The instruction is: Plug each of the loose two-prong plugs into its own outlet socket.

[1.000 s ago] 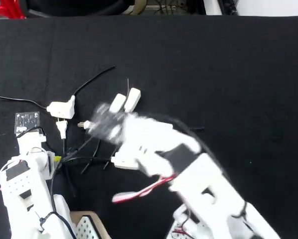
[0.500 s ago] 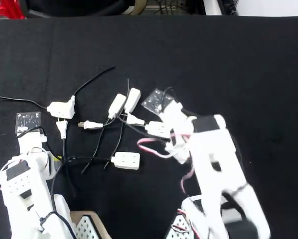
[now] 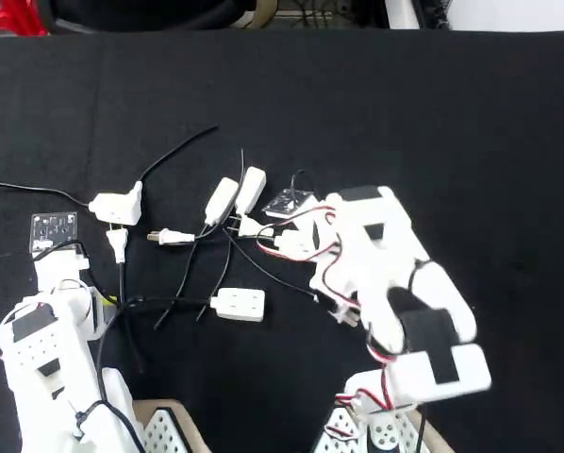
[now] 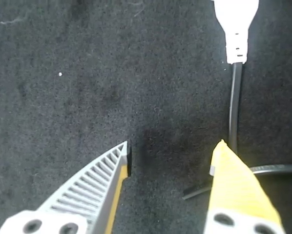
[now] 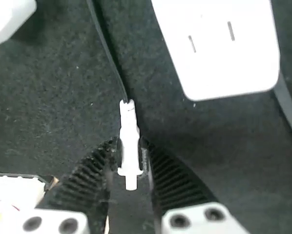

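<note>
My right gripper (image 5: 129,147) is shut on a small white two-prong plug (image 5: 128,122) with a black cable. Just ahead of it lies a white outlet socket (image 5: 219,44), its two slots facing the camera. From above, that held plug (image 3: 251,226) sits beside two white sockets (image 3: 235,193). My left gripper (image 4: 173,158) is open over bare cloth, with another white plug (image 4: 236,24) on a black cable ahead of it. The high view shows that plug (image 3: 118,243), a third plug (image 3: 174,236), a white adapter (image 3: 117,205) and a white outlet block (image 3: 238,303).
Black cables (image 3: 183,274) tangle between the plugs and sockets on the black cloth (image 3: 433,123). The left arm (image 3: 41,349) stands at the near left edge, the right arm (image 3: 395,293) at the near middle. A red object (image 3: 8,14) lies beyond the far left corner.
The right arm swung from the tangle's middle out to the right, then came down with its gripper at the plug by the two sockets. The left arm kept still.
</note>
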You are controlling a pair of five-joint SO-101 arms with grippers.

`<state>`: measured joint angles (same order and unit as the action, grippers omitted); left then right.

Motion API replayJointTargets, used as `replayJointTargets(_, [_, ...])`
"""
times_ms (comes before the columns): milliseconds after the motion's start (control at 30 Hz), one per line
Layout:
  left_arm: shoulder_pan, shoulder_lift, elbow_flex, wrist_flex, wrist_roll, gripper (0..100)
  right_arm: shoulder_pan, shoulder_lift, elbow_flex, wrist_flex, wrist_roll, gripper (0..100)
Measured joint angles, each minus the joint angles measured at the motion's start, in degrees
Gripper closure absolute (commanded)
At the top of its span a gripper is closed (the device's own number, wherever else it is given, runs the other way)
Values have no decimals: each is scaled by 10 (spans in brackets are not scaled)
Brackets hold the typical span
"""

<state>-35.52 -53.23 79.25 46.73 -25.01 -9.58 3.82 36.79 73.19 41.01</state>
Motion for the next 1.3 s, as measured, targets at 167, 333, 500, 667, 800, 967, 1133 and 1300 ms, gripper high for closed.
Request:
replayJointTargets(167, [0,0,0,0,0,733,-19,38,-2,-4,0,953])
replayJointTargets(333, [0,0,0,0,0,733,-22,40,-1,-16,0,987])
replayJointTargets(500, [0,0,0,0,0,733,-22,41,-1,-18,0,987])
replayJointTargets(667, [0,0,0,0,0,733,-25,25,-24,29,0,988])
replayJointTargets(800, [0,0,0,0,0,733,-25,-62,-24,91,0,988])
replayJointTargets(967, [16,0,0,0,0,733,-25,-251,-24,140,-12,988])
replayJointTargets(1133, [53,-4,0,22,0,733,-39,-469,-23,89,-114,988])
replayJointTargets(1300, [84,-68,0,36,2,733,-80,-599,18,-31,-272,988])
